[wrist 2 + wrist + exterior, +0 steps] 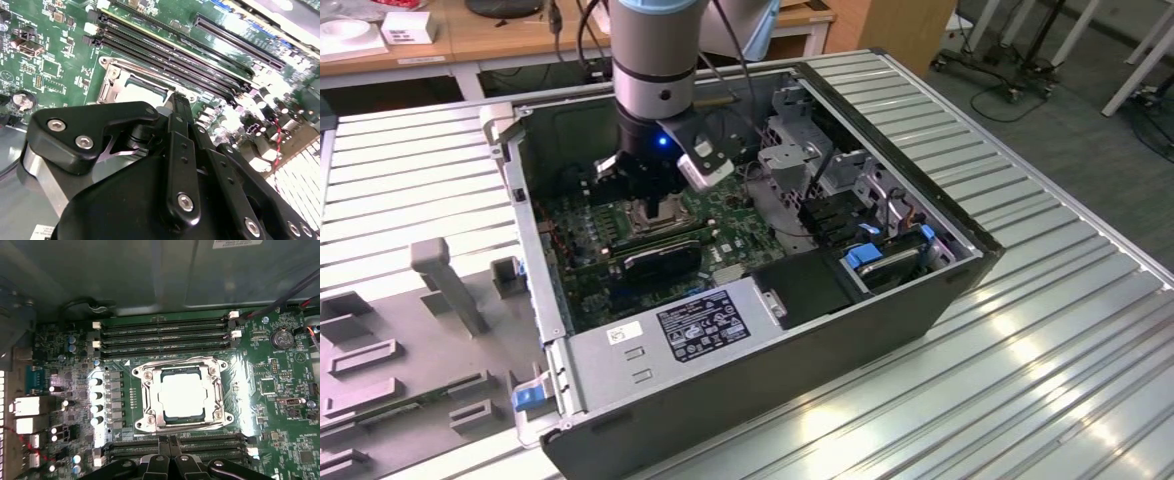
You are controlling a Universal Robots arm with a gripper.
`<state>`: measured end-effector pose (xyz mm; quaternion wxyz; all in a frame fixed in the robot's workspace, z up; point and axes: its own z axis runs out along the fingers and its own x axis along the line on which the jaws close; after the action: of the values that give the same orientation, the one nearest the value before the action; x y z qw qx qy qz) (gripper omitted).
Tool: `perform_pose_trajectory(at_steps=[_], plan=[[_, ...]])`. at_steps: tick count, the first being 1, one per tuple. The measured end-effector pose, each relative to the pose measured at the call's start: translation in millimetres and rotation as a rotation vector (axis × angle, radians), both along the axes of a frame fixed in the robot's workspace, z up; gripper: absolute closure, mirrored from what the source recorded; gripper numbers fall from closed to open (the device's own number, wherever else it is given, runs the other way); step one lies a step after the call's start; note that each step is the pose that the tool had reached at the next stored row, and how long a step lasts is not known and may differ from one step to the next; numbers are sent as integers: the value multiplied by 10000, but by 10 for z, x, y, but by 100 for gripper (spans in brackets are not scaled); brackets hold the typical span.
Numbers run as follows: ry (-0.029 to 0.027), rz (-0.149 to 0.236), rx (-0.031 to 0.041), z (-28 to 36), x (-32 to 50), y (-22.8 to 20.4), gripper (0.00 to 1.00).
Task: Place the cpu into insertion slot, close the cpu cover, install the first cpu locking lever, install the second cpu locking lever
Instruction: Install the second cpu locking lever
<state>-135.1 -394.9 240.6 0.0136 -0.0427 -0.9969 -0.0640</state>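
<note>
Fingertips of the gripper (168,440) meet just above the near rim of the cpu cover (150,405) in the first wrist view, pressed together with nothing between them; the rest of the tool is cut off at the picture's edge. In the second wrist view the black gripper (181,100) body hides most of the socket, leaving one corner of the cpu cover (112,80) and a sliver of the cpu (142,86) beside the long black memory slots (175,55). From the exterior view the arm (660,60) reaches down into the open computer case (761,380), and the gripper (644,195) blocks much of the insertion slot (654,212), so the chip is hard to make out there. The cpu (182,395) lies flat in the insertion slot (216,365) on the green motherboard (280,405), its edges square to the socket and parallel to the memory slots (165,332) on either side. Being square, it has no clear long axis. Its silvery-grey metal top is washed out by glare, so any marking is unreadable. The silver frame lies down around it, the chip showing through the central cut-out. Whether the locking levers are latched I cannot tell.
</note>
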Motion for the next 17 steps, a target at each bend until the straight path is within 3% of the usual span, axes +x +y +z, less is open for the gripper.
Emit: perform_pose_trajectory(at_steps=[5, 11, 17], plan=[[8, -1, -28, 85, 0, 0, 89], [-5, -1, -50, 82, -4, 0, 89], [-181, 1, -93, 62, 0, 0, 89]])
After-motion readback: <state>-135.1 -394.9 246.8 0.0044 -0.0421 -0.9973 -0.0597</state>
